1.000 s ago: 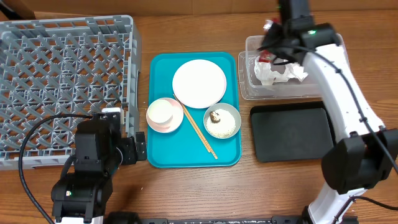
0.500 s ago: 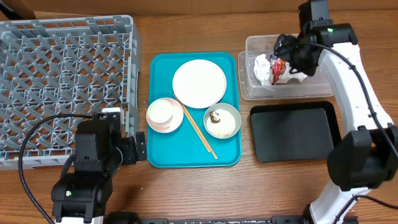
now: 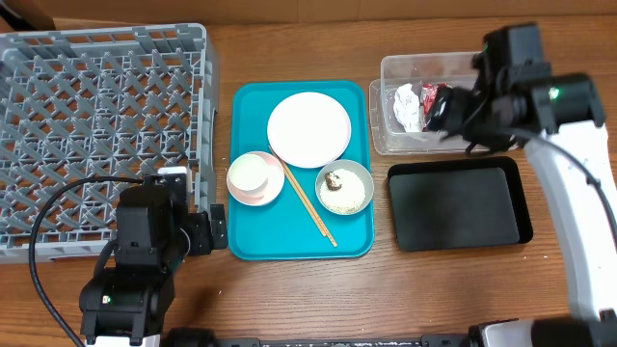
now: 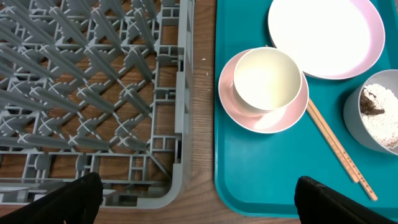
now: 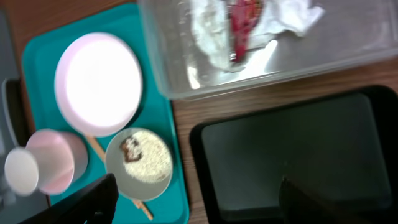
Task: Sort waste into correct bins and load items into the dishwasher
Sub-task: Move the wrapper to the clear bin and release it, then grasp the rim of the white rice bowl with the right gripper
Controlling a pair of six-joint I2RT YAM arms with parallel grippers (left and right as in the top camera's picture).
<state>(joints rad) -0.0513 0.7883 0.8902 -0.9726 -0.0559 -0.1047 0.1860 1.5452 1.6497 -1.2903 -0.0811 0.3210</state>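
Observation:
The crumpled napkin (image 3: 409, 106) and red wrapper (image 3: 436, 101) lie in the clear tub (image 3: 424, 145). My right gripper (image 3: 463, 111) hangs open and empty above the tub's front edge, by the black tray (image 3: 458, 204). On the teal tray (image 3: 301, 241) sit the white plate (image 3: 308, 129), the pink bowl (image 4: 273, 121) with the white cup (image 4: 267, 78) inside it, the chopsticks (image 3: 308, 200), and the grey bowl (image 3: 344, 187) holding rice (image 5: 149, 158) and a brown lump (image 5: 129, 147). My left gripper (image 4: 202, 202) stands open between the dish rack (image 3: 96, 135) and the teal tray.
The grey rack fills the left of the wooden table, its near right corner close to my left fingers. The black tray is bare inside. A strip of bare wood runs between the teal tray and the two bins.
My right gripper opened and let go of the red wrapper in the clear tub, then drew back to the right and toward the front. The left arm has not moved.

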